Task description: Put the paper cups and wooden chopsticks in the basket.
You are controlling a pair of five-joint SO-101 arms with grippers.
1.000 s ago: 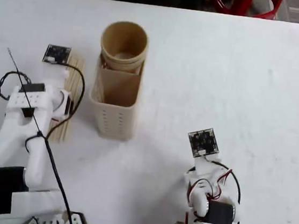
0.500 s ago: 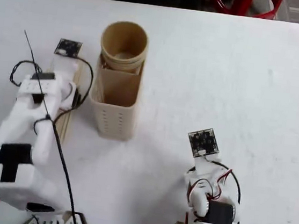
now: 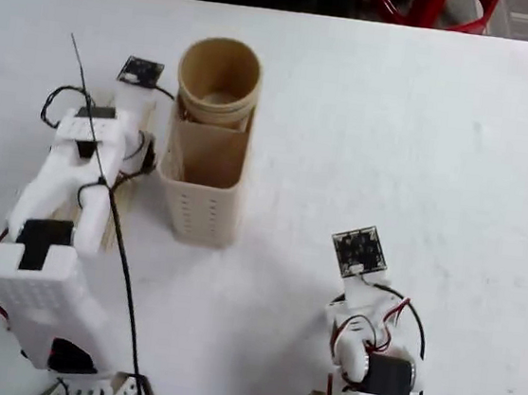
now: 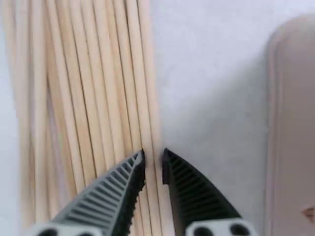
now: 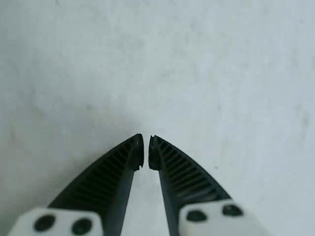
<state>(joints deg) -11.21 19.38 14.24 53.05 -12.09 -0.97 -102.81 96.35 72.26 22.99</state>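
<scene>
On the table (image 3: 396, 127) beside the basket (image 3: 202, 200), wooden chopsticks (image 4: 83, 88) look light, stiff, slippery: pinch mid-length. The left gripper (image 4: 153, 160) straddles 1, jaws narrow; the right gripper (image 5: 146, 147) has jaws together.

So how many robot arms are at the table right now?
2. The left arm is over the chopsticks beside the basket; the right arm sits apart, over bare table.

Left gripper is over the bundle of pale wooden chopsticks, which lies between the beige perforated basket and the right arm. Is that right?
Not quite. The left gripper is over the pale wooden chopsticks, but the high view shows them on the side of the beige perforated basket away from the right arm.
</scene>
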